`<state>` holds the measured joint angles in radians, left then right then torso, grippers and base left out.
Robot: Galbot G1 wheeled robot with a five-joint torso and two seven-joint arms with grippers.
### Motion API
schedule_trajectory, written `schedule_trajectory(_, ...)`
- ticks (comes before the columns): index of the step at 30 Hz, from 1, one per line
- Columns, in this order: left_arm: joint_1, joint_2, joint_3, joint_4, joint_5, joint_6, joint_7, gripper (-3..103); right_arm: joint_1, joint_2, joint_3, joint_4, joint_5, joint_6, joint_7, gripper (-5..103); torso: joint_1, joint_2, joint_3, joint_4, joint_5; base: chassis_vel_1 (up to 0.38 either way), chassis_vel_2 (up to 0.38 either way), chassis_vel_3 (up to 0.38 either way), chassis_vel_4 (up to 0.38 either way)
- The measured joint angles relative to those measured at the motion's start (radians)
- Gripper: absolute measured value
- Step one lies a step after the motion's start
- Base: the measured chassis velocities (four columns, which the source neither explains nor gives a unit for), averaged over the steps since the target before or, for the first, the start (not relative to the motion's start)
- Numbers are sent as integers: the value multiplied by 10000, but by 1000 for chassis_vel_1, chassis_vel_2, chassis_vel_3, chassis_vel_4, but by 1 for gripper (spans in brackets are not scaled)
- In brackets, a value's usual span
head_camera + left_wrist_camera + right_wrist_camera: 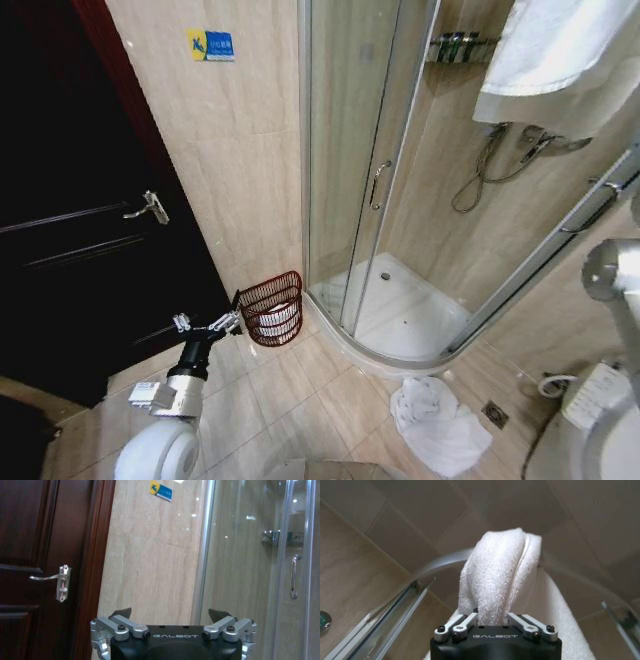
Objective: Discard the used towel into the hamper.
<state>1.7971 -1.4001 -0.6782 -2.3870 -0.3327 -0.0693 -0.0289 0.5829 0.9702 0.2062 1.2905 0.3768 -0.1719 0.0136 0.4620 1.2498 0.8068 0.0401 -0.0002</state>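
The hamper point(272, 308), a small dark red openwork basket, stands on the floor against the tiled wall beside the shower, with something white inside it. My left gripper point(228, 321) hovers just left of its rim; in the left wrist view this gripper point(170, 613) is open and empty, facing the wall. My right gripper point(492, 620) is shut on a white towel point(497, 577) that hangs over the curved top rail of the shower enclosure. That towel point(555, 50) shows high at the right in the head view.
A second white towel point(437, 420) lies crumpled on the floor tiles before the shower tray point(400, 315). A dark wooden door point(80, 230) with a lever handle point(57, 580) stands at the left. The glass shower door point(365, 170) is beside the hamper. A toilet point(600, 420) is at the lower right.
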Motion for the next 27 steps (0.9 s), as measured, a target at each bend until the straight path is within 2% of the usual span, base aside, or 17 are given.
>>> schedule_trajectory(7,0,1,0,0,0,0,0,100,-1090,-978,300,1271,575,47,-51,13,0,0,0,0,1,0,0,0,0)
schedule_trajectory(9,0,0,-1,0,0,0,-1,100,-1804,-1569,499,2006,984,55,-28,13,0,0,-1,1,-1,0,0,0,0)
schedule_trajectory(10,0,0,-1,0,0,0,-1,100,-1804,-1569,499,2006,984,55,-28,13,0,0,-1,1,-1,0,0,0,0)
schedule_trajectory(11,0,0,0,0,0,0,0,100,-2189,-1873,648,2380,1185,54,-9,13,0,0,0,-2,3,0,0,0,0)
schedule_trajectory(14,0,1,0,0,0,0,1,100,-3223,-2553,1301,3303,1652,-26,87,13,-1,0,-1,-1,-3,0,0,0,0)
schedule_trajectory(16,0,1,0,0,0,0,0,100,-3636,-2754,1542,3575,1776,-47,105,13,-1,1,-2,-3,-4,0,0,0,0)
schedule_trajectory(17,0,0,0,0,0,0,0,100,-4236,-2969,1978,3962,1938,-76,122,13,-1,0,0,-1,7,0,0,0,0)
schedule_trajectory(18,0,-1,0,0,0,0,0,100,-4753,-3104,2353,4264,2046,-91,132,13,0,-1,-1,0,3,0,0,0,0)
schedule_trajectory(19,0,-1,0,0,0,0,0,100,-4753,-3104,2353,4264,2046,-91,132,13,0,-1,-1,0,3,0,0,0,0)
schedule_trajectory(22,0,0,0,0,0,0,0,100,-6556,-3436,3432,5313,2395,-143,263,13,0,-2,-1,-2,9,0,0,0,0)
schedule_trajectory(23,0,0,0,0,0,0,0,100,-6556,-3436,3432,5313,2395,-143,263,13,0,-2,-1,-2,9,0,0,0,0)
schedule_trajectory(27,0,1,0,0,0,0,0,100,-7908,-3645,4407,6427,2761,-233,563,13,-1,-1,-2,-1,-4,0,0,0,0)
